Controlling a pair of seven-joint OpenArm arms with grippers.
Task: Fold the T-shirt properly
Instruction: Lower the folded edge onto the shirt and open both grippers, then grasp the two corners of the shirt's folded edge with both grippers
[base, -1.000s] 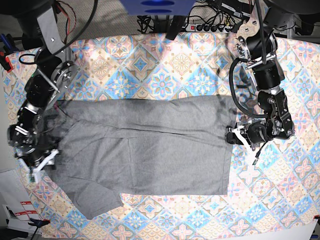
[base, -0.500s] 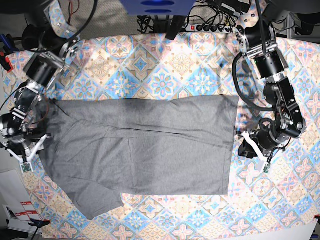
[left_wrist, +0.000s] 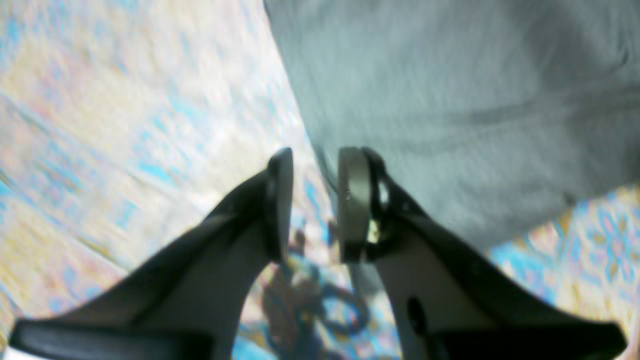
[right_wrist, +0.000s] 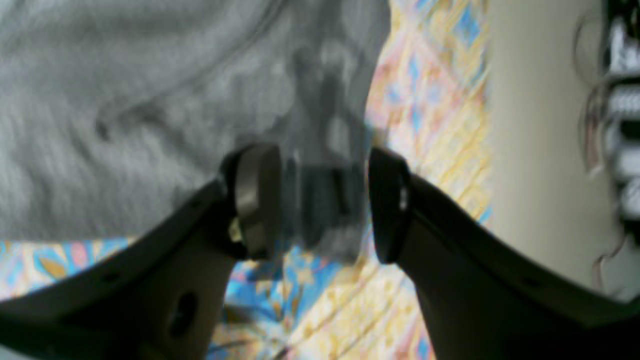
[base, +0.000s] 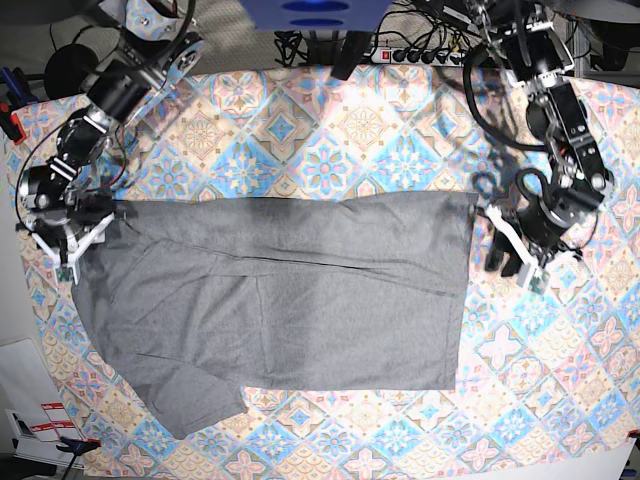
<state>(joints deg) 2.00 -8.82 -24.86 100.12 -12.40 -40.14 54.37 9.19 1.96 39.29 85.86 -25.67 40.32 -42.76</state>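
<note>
T-shirt (base: 290, 300) between hands: left hand (base: 510, 258) apparently just beside its edge.

I see the worktop (base: 330, 120) covered by a colourful tile-patterned tablecloth (base: 300, 130). The grey T-shirt (base: 290, 300) lies spread flat directly on it, one sleeve reaching toward the near left corner.

Both arms reach down from the far side, the left gripper (left_wrist: 314, 200) narrowly parted, the right gripper (right_wrist: 320, 205) parted wider.
</note>
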